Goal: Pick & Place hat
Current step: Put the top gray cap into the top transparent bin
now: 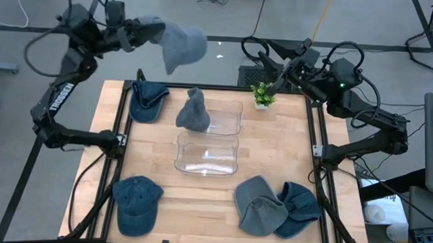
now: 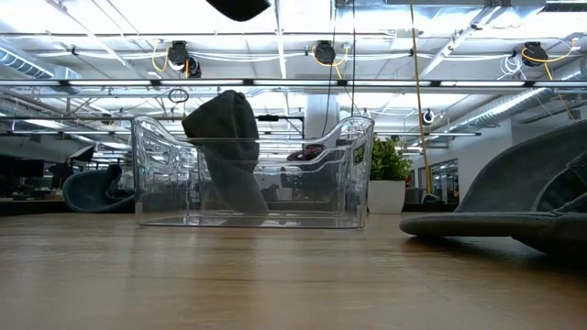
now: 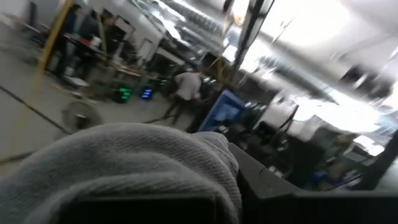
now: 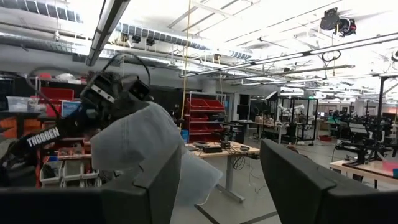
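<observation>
At the upper left of the high view, the left gripper [image 1: 141, 32] is clenched on a grey hat [image 1: 182, 47], holding it high above the worktop [image 1: 213, 209], probably to carry it over the clear bin [image 1: 208, 152]. The right gripper [image 1: 277, 84] waits released, upper right.

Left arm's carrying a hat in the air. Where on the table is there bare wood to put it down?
Bare wood: the front middle strip, between the blue cap and the grey-and-blue hat pile; also the right side, from the plant down past the clear bins. Crowded: back left, with the blue hat beside the bins.
</observation>
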`<state>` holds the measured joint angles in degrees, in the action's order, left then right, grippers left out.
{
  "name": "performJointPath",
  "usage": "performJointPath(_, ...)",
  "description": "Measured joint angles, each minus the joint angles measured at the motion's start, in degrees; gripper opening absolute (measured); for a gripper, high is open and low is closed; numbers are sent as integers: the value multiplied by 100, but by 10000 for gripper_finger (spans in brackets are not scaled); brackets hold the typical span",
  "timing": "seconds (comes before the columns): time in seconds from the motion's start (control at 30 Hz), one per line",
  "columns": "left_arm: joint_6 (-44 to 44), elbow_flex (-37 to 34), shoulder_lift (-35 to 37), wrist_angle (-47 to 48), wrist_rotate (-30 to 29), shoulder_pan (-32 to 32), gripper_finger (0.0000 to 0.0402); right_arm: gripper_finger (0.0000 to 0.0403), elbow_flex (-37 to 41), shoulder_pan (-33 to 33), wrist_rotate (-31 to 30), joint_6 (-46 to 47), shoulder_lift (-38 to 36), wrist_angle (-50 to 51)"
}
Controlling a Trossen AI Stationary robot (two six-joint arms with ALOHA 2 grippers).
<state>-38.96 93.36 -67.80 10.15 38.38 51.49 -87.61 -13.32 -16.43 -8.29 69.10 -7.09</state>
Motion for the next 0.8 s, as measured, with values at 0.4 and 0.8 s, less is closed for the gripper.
performJointPath(0.4, 2244, 1547, -715, 2604, 254, -156, 8, 205, 2, 0, 4, -759, 4, -227)
performJointPath(0.8, 3657, 1949, -1475, 3489, -815, -1042, 8, 206, 2, 143, 2, -1846, 0, -340)
